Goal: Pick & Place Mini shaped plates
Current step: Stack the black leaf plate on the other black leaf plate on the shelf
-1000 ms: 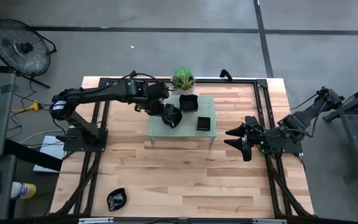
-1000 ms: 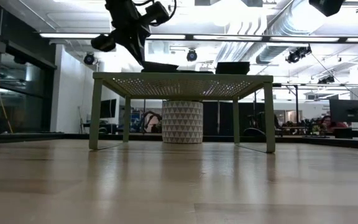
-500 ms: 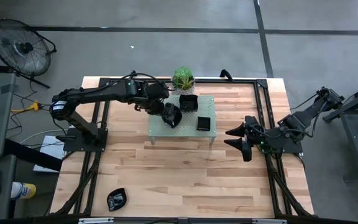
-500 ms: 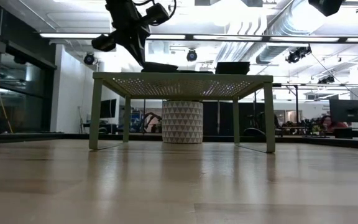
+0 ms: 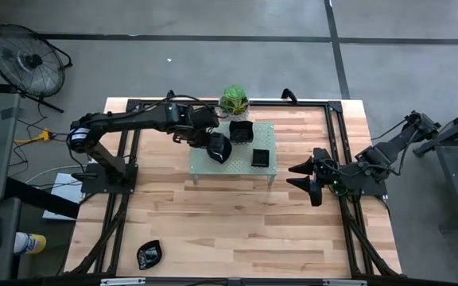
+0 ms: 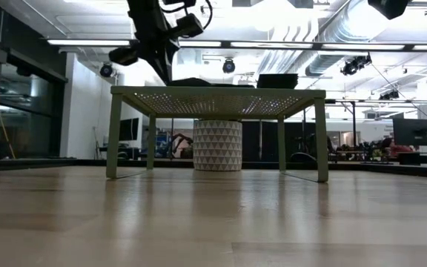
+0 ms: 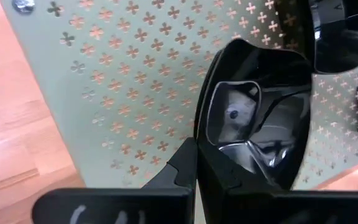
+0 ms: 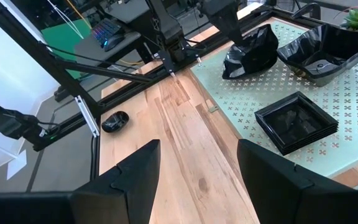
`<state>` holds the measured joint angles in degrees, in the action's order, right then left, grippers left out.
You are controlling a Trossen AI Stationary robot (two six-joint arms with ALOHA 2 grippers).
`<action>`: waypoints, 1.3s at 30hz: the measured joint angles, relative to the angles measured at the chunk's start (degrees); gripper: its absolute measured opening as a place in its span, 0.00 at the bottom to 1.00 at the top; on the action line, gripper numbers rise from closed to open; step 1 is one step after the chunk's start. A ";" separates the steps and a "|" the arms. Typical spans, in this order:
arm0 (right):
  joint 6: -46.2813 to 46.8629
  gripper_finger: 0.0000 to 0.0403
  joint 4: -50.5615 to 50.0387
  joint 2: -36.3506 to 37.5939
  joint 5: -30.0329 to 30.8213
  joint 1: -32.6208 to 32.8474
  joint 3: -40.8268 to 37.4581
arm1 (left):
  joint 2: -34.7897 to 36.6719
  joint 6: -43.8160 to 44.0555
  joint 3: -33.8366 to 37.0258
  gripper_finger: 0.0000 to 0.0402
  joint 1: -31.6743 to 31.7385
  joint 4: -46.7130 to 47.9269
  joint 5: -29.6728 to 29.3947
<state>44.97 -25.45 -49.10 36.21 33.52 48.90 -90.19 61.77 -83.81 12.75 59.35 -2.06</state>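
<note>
From the high view we find the left arm stretched across to the pale green rack, its left gripper clamped on a glossy black plate over the rack's left part. Two plate stacks sit on the rack; one more lone plate lies near the table's front left corner. The right arm waits at the table's right edge, right gripper spread open, holding nothing.

In the low view we see the left gripper pointing down at the rack top.

The left wrist view confirms the held plate pinched at its rim, above the perforated surface.

The right wrist view shows open fingers over bare wood.
</note>
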 joint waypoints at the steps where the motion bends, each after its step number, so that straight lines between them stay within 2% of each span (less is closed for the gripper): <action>1: 0.00 0.52 0.00 -0.01 0.00 0.00 0.00 | -0.17 -0.08 0.00 0.00 0.00 -0.18 0.21; 9: 0.02 0.52 0.02 0.00 -0.48 0.00 0.00 | -0.77 -0.54 0.00 0.02 0.00 -0.91 0.09; 19: 0.07 0.52 0.02 0.00 -1.51 0.00 0.00 | -0.77 -1.70 0.00 0.23 0.00 -0.33 1.31; 23: 0.07 0.52 0.04 -0.01 -1.51 0.00 0.00 | -0.12 -3.12 -0.02 0.29 0.00 -0.14 1.09; 31: 1.07 0.52 0.04 0.06 -1.50 0.01 0.00 | 4.62 -5.98 0.00 0.30 -0.27 4.29 -0.39; 35: 1.09 0.52 0.04 0.15 -1.50 0.00 0.00 | 7.16 -8.70 0.00 0.30 -2.75 4.61 -0.36; 39: -0.22 0.52 0.05 0.22 -0.05 0.02 0.00 | 8.72 -10.57 0.00 0.30 -7.26 3.85 -3.97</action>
<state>44.75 -25.40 -48.88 36.16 33.54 48.90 -81.47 51.20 -83.81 5.50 63.21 -6.03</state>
